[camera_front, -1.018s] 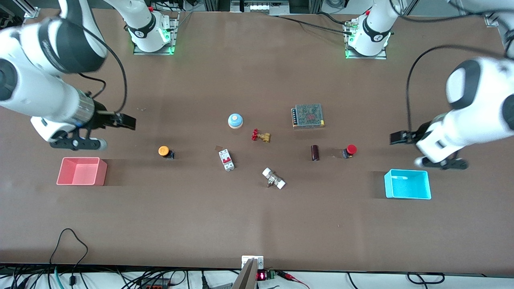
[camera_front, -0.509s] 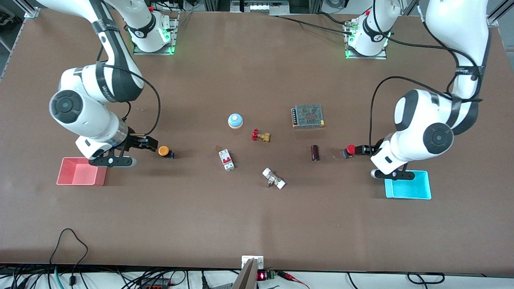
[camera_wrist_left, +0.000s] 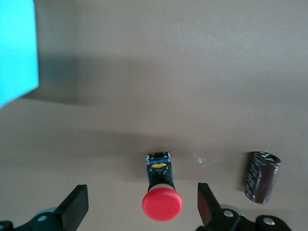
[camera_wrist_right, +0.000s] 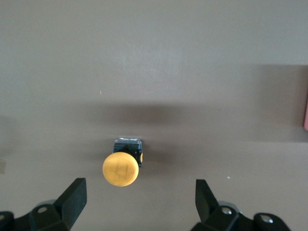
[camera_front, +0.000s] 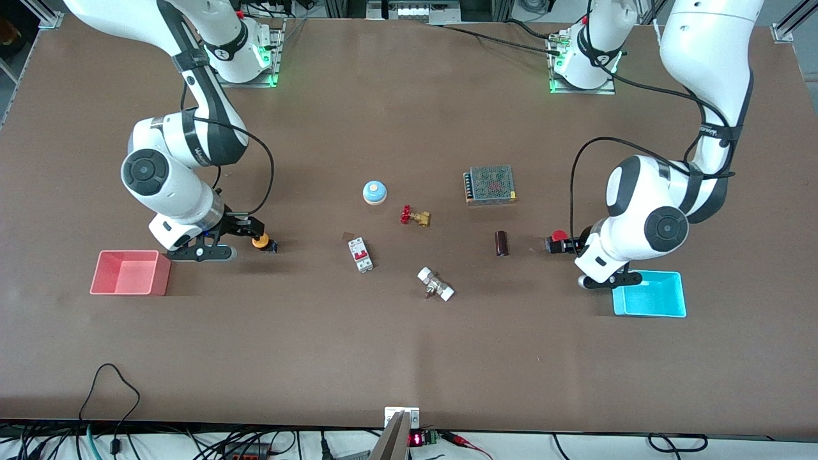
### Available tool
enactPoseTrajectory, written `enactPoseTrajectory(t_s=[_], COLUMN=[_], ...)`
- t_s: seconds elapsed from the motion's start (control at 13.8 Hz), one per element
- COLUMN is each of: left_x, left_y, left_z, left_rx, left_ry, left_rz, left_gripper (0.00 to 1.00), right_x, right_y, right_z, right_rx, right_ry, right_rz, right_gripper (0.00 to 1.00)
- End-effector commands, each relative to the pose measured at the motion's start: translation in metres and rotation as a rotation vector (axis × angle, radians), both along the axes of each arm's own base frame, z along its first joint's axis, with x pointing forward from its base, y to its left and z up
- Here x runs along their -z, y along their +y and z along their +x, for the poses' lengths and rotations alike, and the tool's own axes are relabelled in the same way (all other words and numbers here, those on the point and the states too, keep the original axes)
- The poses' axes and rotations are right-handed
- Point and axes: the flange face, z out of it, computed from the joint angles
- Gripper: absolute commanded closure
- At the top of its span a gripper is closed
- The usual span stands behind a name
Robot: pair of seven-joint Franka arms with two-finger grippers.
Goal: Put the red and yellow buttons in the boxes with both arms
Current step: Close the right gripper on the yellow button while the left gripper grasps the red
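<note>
The yellow button (camera_front: 261, 241) stands upright on the table, cap up. My right gripper (camera_front: 246, 230) is open well above that cap; in the right wrist view the button (camera_wrist_right: 121, 168) sits just ahead of the gripper (camera_wrist_right: 139, 198), nearer one fingertip. The red button (camera_front: 557, 241) stands with its cap up. My left gripper (camera_front: 574, 245) is open above the cap; in the left wrist view the red button (camera_wrist_left: 161, 204) lies between the fingers of the gripper (camera_wrist_left: 143, 206).
Between the buttons lie a blue-domed round button (camera_front: 374, 191), a brass valve with a red handwheel (camera_front: 414, 216), a white circuit breaker (camera_front: 360, 254), a white fitting (camera_front: 436, 284), a dark cylinder (camera_front: 501, 243) and a grey mesh-topped unit (camera_front: 490, 184).
Both arms have swung down and inward. The right gripper came down toward the yellow button's cap. The left gripper came down toward the red button's cap. Neither button has moved.
</note>
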Motion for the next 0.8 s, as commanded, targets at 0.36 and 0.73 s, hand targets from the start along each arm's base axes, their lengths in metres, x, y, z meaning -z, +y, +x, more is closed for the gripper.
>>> enactPoseTrajectory(t_s=[0.36, 0.73], left_x=[0.032, 0.044], left_y=[-0.019, -0.019], left_z=[-0.030, -0.035], left_rx=[-0.073, -0.067], left_ry=[0.023, 0.046], left_rz=[-0.027, -0.022], left_gripper=[0.00, 0.08], right_x=[0.021, 0.040], right_y=[0.012, 0.014], right_z=[0.004, 0.005], right_rx=[-0.014, -0.018], right_ry=[-0.047, -0.050], right_rz=[0.004, 0.006], right_gripper=[0.00, 0.00])
